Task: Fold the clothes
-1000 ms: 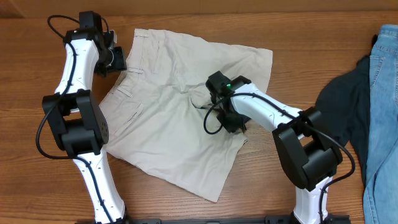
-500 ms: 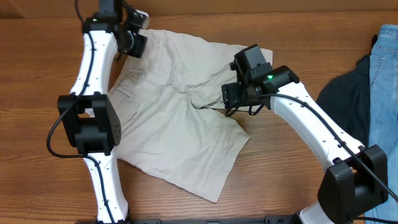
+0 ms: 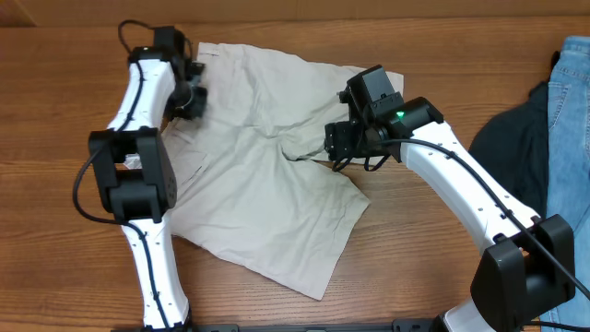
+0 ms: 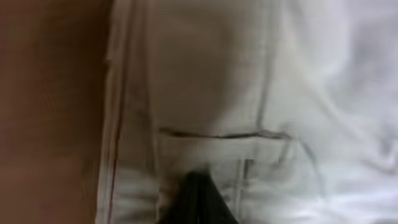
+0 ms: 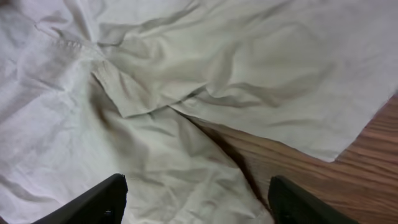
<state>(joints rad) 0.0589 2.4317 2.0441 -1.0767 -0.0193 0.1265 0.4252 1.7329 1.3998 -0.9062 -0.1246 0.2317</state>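
my left gripper [image 3: 189, 97] has swung down to the waistband [image 4: 130, 93] of the cream cotton shorts [image 3: 267, 175], grip unclear; right gripper [image 5: 199, 194] hovers released mid-garment; nothing folded.

Our arms [image 3: 138, 97] are white, with black joints [image 3: 134, 175] and cables [image 3: 77, 195]. A green light [image 3: 400, 115] glows behind our black right gripper [image 5: 196, 200].
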